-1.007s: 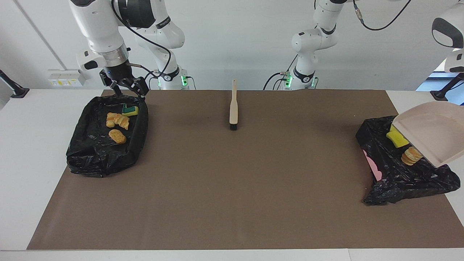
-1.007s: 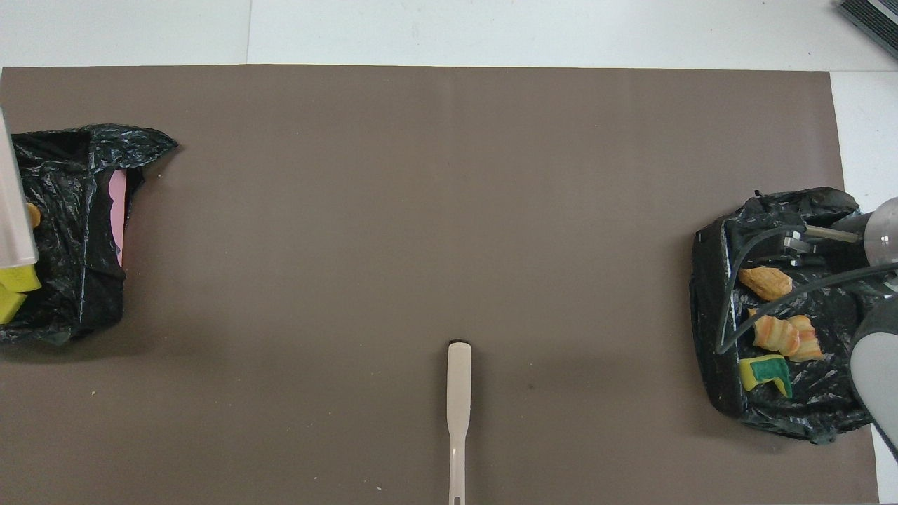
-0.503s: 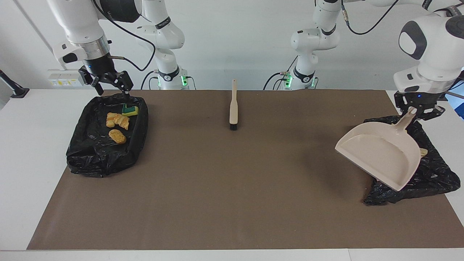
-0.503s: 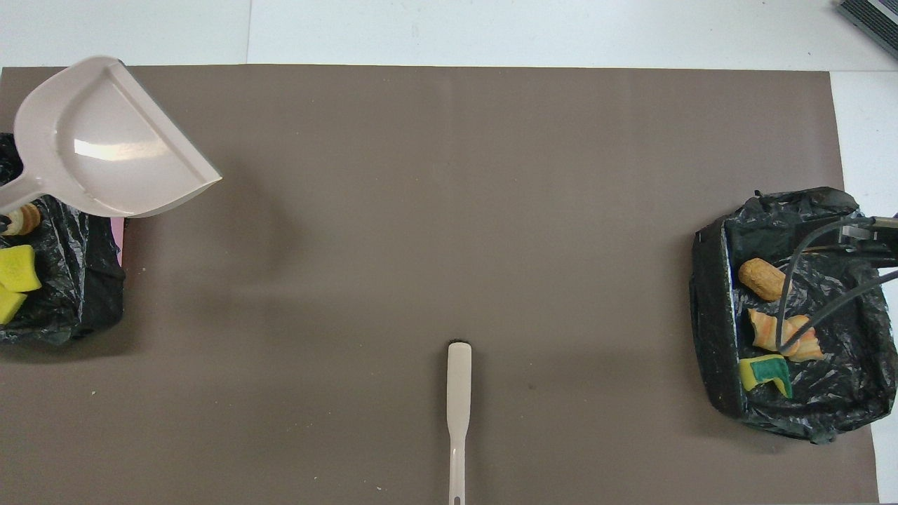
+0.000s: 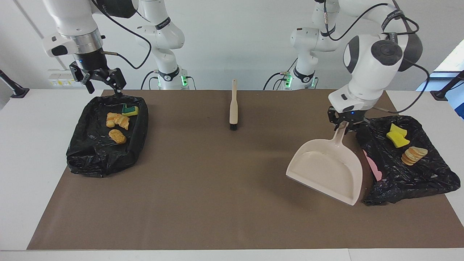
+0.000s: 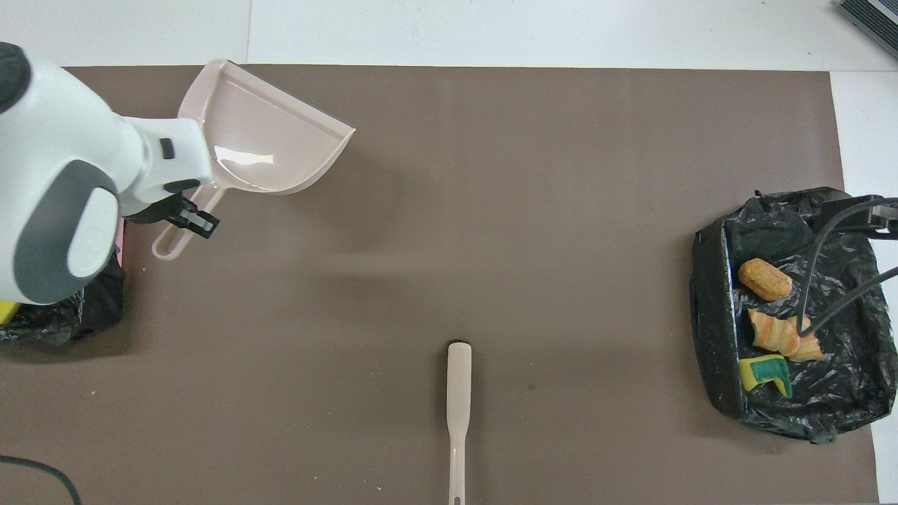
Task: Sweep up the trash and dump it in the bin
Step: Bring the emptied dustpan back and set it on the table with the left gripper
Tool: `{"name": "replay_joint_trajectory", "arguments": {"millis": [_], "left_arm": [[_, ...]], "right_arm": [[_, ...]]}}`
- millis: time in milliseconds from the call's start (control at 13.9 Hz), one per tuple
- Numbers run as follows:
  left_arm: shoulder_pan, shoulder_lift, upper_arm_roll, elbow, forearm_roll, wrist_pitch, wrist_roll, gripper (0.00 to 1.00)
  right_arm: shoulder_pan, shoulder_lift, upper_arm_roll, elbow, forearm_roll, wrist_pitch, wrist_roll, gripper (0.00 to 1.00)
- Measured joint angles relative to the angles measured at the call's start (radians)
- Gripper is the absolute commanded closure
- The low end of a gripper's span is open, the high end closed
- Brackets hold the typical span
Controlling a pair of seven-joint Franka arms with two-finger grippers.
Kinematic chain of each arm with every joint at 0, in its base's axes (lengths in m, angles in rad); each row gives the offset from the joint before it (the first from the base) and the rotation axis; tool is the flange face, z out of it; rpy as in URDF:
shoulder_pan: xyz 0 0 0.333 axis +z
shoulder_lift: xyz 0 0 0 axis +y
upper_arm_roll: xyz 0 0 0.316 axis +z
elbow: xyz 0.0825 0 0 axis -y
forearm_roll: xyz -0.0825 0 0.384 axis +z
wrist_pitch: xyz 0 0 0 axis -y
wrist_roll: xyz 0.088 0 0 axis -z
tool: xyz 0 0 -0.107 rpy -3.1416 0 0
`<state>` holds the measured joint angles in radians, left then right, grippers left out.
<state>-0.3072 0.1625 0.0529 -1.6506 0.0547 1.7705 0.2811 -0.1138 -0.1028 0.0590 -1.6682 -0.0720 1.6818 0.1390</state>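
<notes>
From my station I am seeing the dustpan (image 5: 328, 170) showing as smooth beige plastic, its inner face catching a glossy highlight in the overhead view. The brush (image 5: 233, 107) is looking like the same matt beige plastic, with a tuft of black bristles at one end. Both bin liners, the one (image 5: 105, 145) at the right arm's end and the one (image 5: 406, 174) at the left arm's end, are reading as thin, crinkled black plastic film, glinting along the creases. The yellow sponge chunks (image 5: 397, 135) are looking porous and matt. The brown mat (image 5: 217, 181) is appearing flat, matt and paper-like, and the desk (image 5: 32, 145) is showing smooth white.
</notes>
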Motion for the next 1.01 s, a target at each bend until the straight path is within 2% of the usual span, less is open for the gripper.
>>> {"name": "replay_joint_trajectory", "arguments": {"millis": [288,503,647,863,1007], "left_arm": [[-0.181,0.092,-0.001,-0.003,-0.048,0.139,-0.342,1.00],[-0.293,0.179,0.000,0.012,-0.080,0.203,-0.497,1.00],[-0.334,0.252,0.000,0.077,-0.080,0.209,-0.582,1.00],[-0.390,0.398,0.003,0.227,-0.081,0.206,-0.708,1.00],[-0.395,0.444,0.004,0.274,-0.115,0.201,-0.734,1.00]], "right_arm": [[0.046,0.003,-0.043,0.002,0.002,-0.004,0.000,0.00],[0.048,0.008,-0.044,0.005,0.005,-0.004,0.000,0.00],[0.087,0.008,-0.080,0.007,0.005,-0.004,0.009,0.00],[0.166,0.009,-0.168,0.010,0.005,-0.004,0.009,0.00],[0.169,0.016,-0.176,0.015,0.005,-0.005,0.009,0.00]]}}
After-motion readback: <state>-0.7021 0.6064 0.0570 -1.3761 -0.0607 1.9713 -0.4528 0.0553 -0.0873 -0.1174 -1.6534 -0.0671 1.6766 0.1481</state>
